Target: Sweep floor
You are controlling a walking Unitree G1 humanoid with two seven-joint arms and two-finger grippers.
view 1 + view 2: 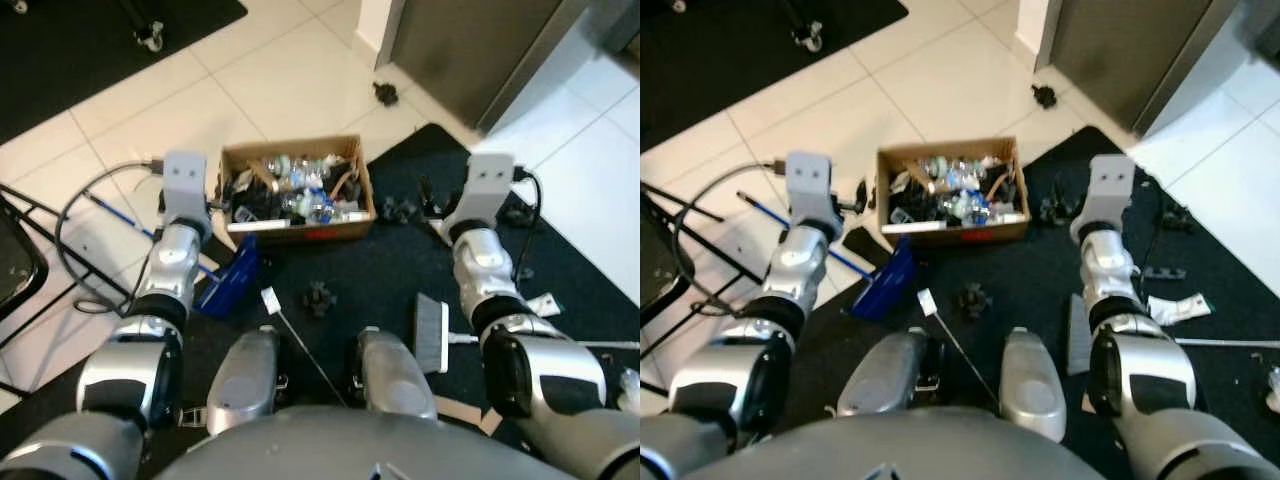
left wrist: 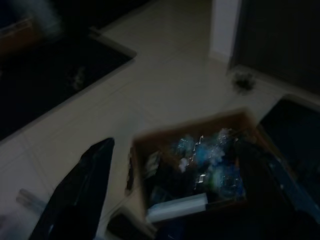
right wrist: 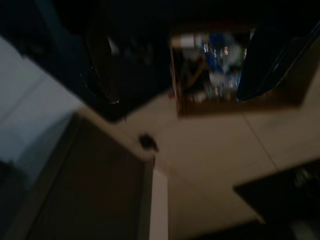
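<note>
Two arms, the left arm point(image 1: 165, 275) and the right arm point(image 1: 485, 270), are built of glossy silver shells joined by black rings. Each wrist ends in a white boxy block with two small dark screw holes. A black cable point(image 1: 85, 205) loops from the left block; another curls by the right one. Below sit two rounded silver knees point(image 1: 245, 380) and a grey chest edge.
</note>
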